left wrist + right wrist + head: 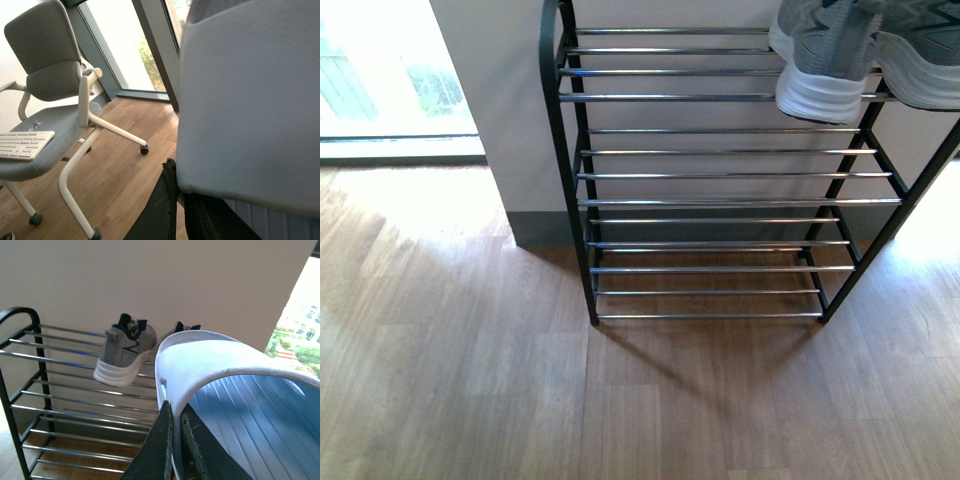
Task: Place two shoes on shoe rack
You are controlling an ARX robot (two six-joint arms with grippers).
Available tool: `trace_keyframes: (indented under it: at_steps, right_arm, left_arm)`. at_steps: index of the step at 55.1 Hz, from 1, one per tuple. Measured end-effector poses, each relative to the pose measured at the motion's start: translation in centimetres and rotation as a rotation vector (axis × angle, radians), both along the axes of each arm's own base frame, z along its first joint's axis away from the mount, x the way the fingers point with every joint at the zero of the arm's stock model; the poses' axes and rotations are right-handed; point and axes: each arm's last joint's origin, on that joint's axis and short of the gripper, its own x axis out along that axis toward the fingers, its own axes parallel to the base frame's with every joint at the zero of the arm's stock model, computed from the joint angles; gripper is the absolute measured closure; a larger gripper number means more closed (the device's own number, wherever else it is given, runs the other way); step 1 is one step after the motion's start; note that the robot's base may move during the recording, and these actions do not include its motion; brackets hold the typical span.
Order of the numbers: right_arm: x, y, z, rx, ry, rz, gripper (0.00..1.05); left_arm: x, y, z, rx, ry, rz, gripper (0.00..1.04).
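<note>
Two pale blue slides are up in the air, one per arm, and neither is on the shoe rack (pixel 720 175) yet. The right gripper (pixel 175 412) has its jaws pinched nearly together on the strap edge of the right-hand slide (pixel 250 395), whose ribbed footbed faces the wrist camera, with the rack just beyond it. The left gripper (pixel 180 182) seems likewise clamped on the rim of the other slide (pixel 250 100), though that shoe fills the view so closely that I cannot be sure which part is gripped. The grey sneakers (pixel 840 60) sit on the top tier, toward its right end. One-piece rubber of this sort should be light, springy and somewhat slick, and it is likely to flex and swing from a thin edge grip. The strap arch looks the soundest hold. On thin chrome bars, each slide should be laid across several bars so it cannot tip through.
</note>
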Motion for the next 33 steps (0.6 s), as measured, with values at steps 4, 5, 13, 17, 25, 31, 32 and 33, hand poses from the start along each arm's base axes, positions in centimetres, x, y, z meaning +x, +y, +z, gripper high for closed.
trace_keyframes:
  at_steps: [4,5,13,17,25,31,32,33]
  right_arm:
    - [0.00,0.00,0.00,0.000,0.000,-0.001,1.03]
    - [0.00,0.00,-0.01,0.000,0.000,0.000,1.03]
    - [0.00,0.01,-0.03,0.000,0.001,0.002,1.03]
    - [0.00,0.01,-0.03,-0.001,0.001,0.004,1.03]
    - [0.00,0.03,-0.05,-0.001,0.002,0.009,1.03]
    - [0.00,0.02,-0.05,-0.001,0.002,0.006,1.03]
    - [0.00,0.02,-0.05,-0.001,0.002,0.006,1.03]
    - [0.00,0.02,-0.05,-0.001,0.002,0.006,1.03]
  left_arm:
    - [0.00,0.00,0.00,0.000,0.000,0.000,1.03]
    - [-0.01,0.00,0.00,0.000,0.000,0.001,1.03]
    - [0.00,0.00,0.00,0.000,0.000,0.002,1.03]
    - [-0.01,0.01,0.00,0.000,0.000,0.003,1.03]
    - [0.01,0.01,-0.17,-0.002,0.006,0.003,1.03]
    - [0.01,0.01,-0.16,-0.002,0.006,0.002,1.03]
    - [0.01,0.01,-0.16,-0.002,0.006,0.002,1.03]
    - [0.01,0.01,-0.16,-0.002,0.006,0.003,1.03]
